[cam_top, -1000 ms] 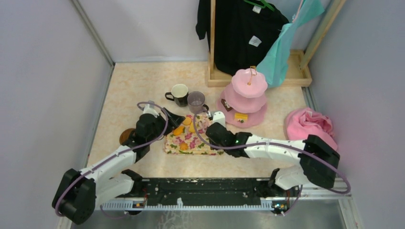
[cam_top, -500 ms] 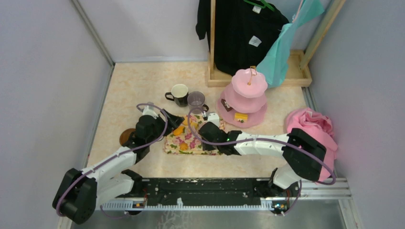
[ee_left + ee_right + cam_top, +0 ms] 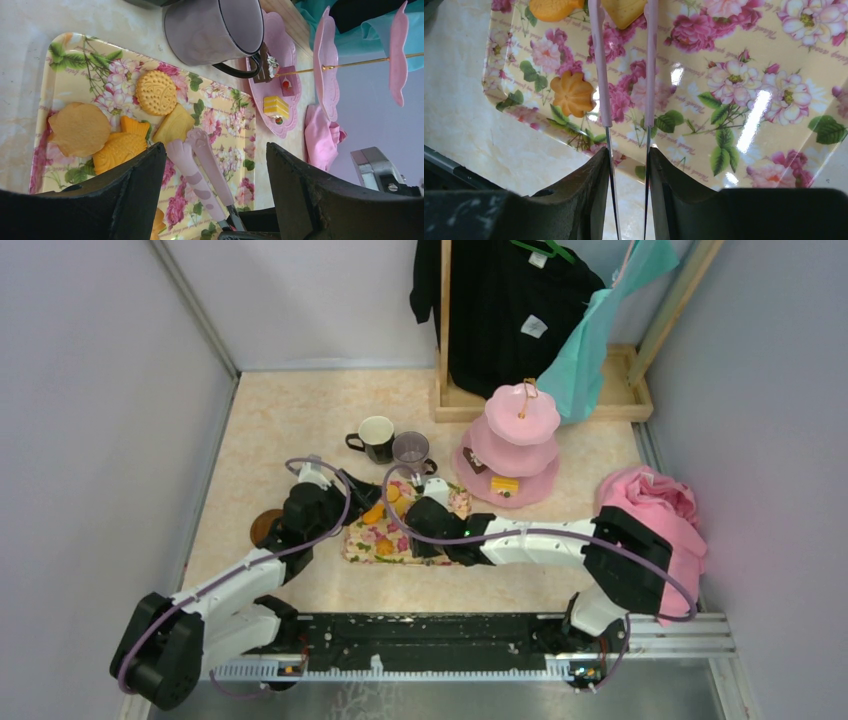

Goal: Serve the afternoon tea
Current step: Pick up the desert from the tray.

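From above and behind the arm bases, our top camera looks down on the whole table (image 3: 300,420), rather far away. The left wrist camera sits low and near, turned on its side, and faces across the flower-patterned tray (image 3: 230,125) toward the pink three-tier stand (image 3: 327,65) (its pole runs sideways there). The right wrist camera looks almost straight down, very close on the tray. We find this tray in all three views, the stand only in two.
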{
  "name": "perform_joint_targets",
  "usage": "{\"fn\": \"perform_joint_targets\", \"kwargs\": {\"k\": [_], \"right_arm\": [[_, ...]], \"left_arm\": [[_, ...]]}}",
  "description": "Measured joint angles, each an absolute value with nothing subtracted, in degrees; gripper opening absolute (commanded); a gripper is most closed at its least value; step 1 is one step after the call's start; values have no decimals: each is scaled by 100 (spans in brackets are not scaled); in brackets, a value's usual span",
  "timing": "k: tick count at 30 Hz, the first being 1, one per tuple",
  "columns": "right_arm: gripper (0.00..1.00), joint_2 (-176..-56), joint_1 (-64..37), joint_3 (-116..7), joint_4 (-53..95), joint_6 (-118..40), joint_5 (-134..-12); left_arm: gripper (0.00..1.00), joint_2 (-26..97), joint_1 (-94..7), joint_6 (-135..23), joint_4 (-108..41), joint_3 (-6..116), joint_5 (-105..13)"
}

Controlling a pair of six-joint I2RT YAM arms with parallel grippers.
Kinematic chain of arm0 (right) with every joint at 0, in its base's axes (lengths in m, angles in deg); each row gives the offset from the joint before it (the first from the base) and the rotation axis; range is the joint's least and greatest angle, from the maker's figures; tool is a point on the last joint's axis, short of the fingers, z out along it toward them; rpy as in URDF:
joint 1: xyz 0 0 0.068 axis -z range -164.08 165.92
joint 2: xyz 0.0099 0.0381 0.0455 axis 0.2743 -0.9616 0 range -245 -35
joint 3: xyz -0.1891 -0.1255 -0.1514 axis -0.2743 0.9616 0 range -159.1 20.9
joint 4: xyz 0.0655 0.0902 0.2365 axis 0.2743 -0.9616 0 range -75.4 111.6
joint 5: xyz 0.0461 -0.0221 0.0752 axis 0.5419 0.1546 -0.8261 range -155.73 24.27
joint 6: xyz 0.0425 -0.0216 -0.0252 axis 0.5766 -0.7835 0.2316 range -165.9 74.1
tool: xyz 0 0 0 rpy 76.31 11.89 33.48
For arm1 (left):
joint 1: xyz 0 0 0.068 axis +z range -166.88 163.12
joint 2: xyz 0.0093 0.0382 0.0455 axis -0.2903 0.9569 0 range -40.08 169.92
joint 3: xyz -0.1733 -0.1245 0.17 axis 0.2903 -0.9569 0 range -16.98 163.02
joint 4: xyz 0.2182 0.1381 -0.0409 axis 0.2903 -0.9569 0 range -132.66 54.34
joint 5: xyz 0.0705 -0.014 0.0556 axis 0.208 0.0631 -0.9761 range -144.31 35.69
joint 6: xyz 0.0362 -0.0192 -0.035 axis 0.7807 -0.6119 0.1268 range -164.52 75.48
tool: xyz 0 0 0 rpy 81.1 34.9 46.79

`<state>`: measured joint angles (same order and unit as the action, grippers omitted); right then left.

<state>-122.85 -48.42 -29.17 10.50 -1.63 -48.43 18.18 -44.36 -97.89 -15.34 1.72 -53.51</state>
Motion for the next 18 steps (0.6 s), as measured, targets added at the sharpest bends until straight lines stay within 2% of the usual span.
{"fn": "perform_joint_targets", "kwargs": {"k": [18], "right_arm": [[42,-12939,-4997,-3332,511,58,-4495]], "left_arm": [[78,1901,-4412,-9891,-1278,41,-5244]]}}
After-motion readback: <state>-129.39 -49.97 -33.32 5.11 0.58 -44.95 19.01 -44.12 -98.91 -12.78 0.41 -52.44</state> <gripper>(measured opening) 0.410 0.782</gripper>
